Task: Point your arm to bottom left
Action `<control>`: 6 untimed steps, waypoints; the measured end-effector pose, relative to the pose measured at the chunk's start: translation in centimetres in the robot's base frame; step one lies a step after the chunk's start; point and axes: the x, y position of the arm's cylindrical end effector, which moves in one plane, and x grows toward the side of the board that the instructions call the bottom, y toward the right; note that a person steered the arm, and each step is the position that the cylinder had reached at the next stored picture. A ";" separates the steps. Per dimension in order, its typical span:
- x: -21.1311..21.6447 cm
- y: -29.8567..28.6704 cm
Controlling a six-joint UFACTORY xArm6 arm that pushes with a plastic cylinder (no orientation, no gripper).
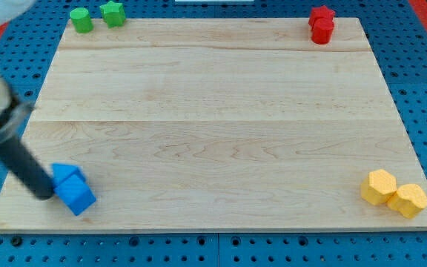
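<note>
My tip (45, 194) touches two blue blocks (72, 188) at the wooden surface's (213, 126) bottom left; blue pegboard (421, 89) surrounds it. My gripper shows.

Block count on the counter (213, 111): eight in total
- Green: two, one cylinder-like block (81, 20) and one star (113, 12)
- Red: two, one star (321, 15) and one block (322, 32)
- Blue: two, blocks (67, 174) and (76, 196)
- Yellow: two, blocks (380, 186) and (408, 200)
</note>
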 end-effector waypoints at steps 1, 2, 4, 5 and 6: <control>-1.4 7.0; -2.2 5.2; -3.5 -2.8; -1.8 -6.9; 2.0 -6.0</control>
